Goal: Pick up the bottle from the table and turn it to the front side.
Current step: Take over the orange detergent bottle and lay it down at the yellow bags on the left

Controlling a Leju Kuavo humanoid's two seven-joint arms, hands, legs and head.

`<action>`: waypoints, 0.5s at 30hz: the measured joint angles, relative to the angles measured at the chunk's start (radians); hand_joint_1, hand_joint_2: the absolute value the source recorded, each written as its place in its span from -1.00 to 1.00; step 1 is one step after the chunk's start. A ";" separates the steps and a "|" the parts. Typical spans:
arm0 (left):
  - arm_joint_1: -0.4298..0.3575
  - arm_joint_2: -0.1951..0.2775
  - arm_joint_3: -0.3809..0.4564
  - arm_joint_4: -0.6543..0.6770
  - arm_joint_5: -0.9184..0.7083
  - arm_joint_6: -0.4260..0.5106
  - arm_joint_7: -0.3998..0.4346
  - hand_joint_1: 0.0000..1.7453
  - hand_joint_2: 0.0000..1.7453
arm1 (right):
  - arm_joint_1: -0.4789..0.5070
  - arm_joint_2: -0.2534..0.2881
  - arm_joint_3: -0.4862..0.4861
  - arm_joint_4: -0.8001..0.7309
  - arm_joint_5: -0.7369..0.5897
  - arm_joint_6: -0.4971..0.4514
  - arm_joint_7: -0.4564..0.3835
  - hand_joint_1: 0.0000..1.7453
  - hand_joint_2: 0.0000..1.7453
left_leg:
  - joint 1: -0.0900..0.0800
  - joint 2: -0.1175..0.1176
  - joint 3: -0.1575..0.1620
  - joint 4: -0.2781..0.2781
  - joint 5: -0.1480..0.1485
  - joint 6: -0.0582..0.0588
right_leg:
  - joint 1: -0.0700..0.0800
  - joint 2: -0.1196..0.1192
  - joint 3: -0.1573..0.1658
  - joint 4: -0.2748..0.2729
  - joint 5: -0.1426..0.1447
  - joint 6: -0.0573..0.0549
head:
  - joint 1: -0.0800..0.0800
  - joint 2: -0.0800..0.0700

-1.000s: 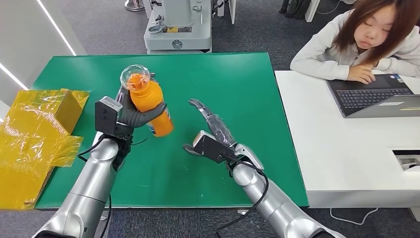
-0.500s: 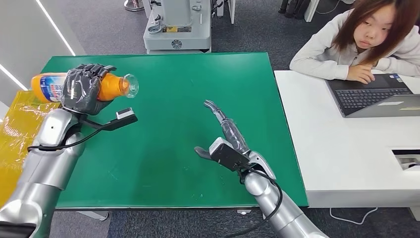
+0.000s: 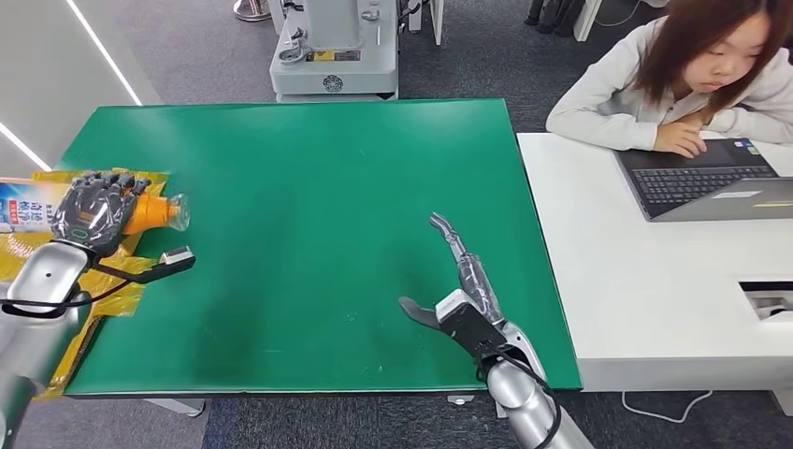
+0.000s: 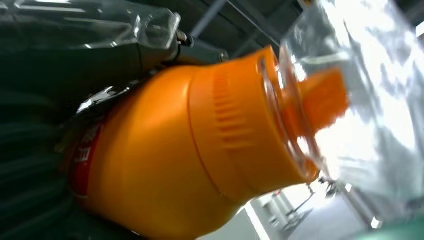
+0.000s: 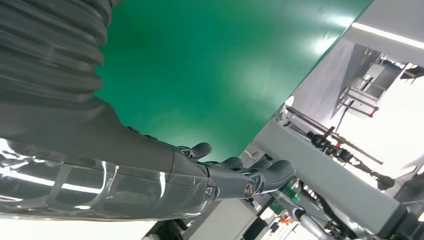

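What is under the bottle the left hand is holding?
The bottle, lying sideways in the left hand, hangs over the yellow wrapping at the green table's left edge. The hand and bottle cover whatever lies directly beneath them.

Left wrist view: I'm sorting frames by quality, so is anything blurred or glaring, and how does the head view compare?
Left wrist view: the bottle fills the frame, its clear cap washed out by glare. Head view: evenly lit and sharp across the green table.

bottle [image 3: 37, 208] label printed, characters too blurred
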 joint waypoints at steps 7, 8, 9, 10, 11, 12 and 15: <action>0.043 0.040 -0.041 0.170 0.000 -0.004 0.012 1.00 1.00 | 0.078 -0.001 -0.046 -0.052 -0.007 0.018 -0.021 -1.00 1.00 | 0.000 0.000 0.000 0.000 -0.001 -0.001 | 0.000 0.000 -0.001 0.000 0.000 0.000 | 0.000 0.000; 0.050 0.040 -0.042 0.188 0.000 -0.010 0.005 1.00 1.00 | 0.086 -0.001 -0.048 -0.057 -0.006 0.019 -0.023 -1.00 1.00 | 0.000 0.000 0.000 0.000 -0.001 -0.001 | 0.000 0.000 -0.001 0.000 0.000 0.000 | 0.000 0.000; 0.056 0.039 -0.043 0.205 0.000 -0.015 -0.003 1.00 1.00 | 0.093 -0.001 -0.050 -0.063 -0.004 0.019 -0.025 -1.00 1.00 | 0.000 0.000 -0.001 0.000 -0.001 -0.001 | 0.000 0.000 -0.001 0.000 0.000 0.000 | 0.000 0.000; 0.061 0.038 -0.043 0.222 0.000 -0.021 -0.011 1.00 1.00 | 0.101 -0.001 -0.052 -0.069 -0.001 0.020 -0.026 -1.00 1.00 | 0.000 0.000 -0.001 0.000 -0.001 -0.001 | 0.000 0.000 -0.001 0.000 0.000 0.000 | 0.000 0.000; 0.066 0.035 -0.044 0.241 0.000 -0.029 -0.020 0.98 1.00 | 0.109 -0.001 -0.053 -0.075 0.002 0.020 -0.027 -1.00 1.00 | 0.000 0.000 -0.001 0.000 -0.001 -0.001 | 0.000 0.000 -0.001 0.000 0.000 0.000 | 0.000 0.000; 0.069 0.032 -0.043 0.259 0.001 -0.035 -0.029 0.47 1.00 | 0.116 -0.001 -0.054 -0.081 0.004 0.020 -0.028 -1.00 1.00 | 0.000 0.000 -0.001 0.000 -0.001 -0.001 | 0.000 0.000 -0.001 0.000 0.000 0.000 | 0.000 0.000; 0.073 0.020 -0.041 0.301 0.003 -0.045 -0.052 -1.00 1.00 | 0.132 -0.001 -0.054 -0.101 0.013 0.024 -0.029 -1.00 1.00 | 0.000 -0.001 -0.001 0.000 -0.001 -0.001 | 0.000 -0.001 0.000 0.000 0.000 0.000 | 0.000 0.000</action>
